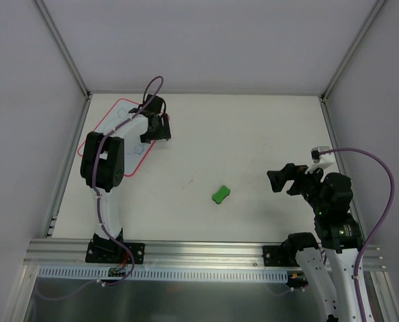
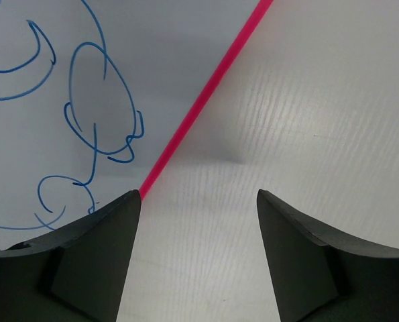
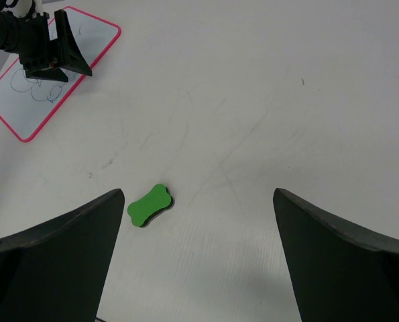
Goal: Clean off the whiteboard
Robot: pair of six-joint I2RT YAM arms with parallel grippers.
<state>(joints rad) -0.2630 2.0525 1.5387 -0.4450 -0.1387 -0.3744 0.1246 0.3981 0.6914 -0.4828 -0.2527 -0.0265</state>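
Note:
The whiteboard [image 1: 116, 111], white with a thin red border, lies at the far left of the table under my left arm. In the left wrist view its surface [image 2: 38, 134] carries blue marker scribbles, and its red edge runs diagonally. My left gripper [image 1: 160, 129] is open and empty and hovers over the board's right edge [image 2: 198, 201]. A small green eraser [image 1: 220, 194] lies mid-table. My right gripper [image 1: 279, 180] is open and empty, to the right of the eraser [image 3: 149, 205] and above the table [image 3: 199, 194]. The board also shows in the right wrist view [image 3: 18, 100].
Grey walls with metal corner posts close in the table on the left, back and right. An aluminium rail [image 1: 206, 251] runs along the near edge by the arm bases. Purple cables loop off both arms.

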